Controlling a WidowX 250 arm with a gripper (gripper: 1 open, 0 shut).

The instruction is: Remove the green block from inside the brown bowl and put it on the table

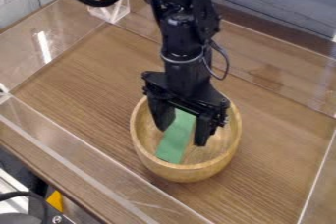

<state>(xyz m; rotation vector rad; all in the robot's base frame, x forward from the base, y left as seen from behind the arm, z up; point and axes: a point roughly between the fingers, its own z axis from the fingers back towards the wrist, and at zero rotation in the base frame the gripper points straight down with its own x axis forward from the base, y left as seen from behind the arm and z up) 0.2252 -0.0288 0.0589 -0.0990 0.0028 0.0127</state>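
The brown bowl (151, 157) sits on the table (92, 90) near its front middle. Inside it leans the green block (175, 141), a flat bright green bar tilted against the bowl's inner wall. My black gripper (183, 128) reaches straight down into the bowl, open, with one finger on each side of the block's upper end. Whether the fingers touch the block I cannot tell; its top end is partly hidden behind them.
Clear acrylic walls (39, 41) edge the tabletop on the left, back and front. A small clear acrylic block stands at the back left behind the arm. Bare wood lies left and right of the bowl.
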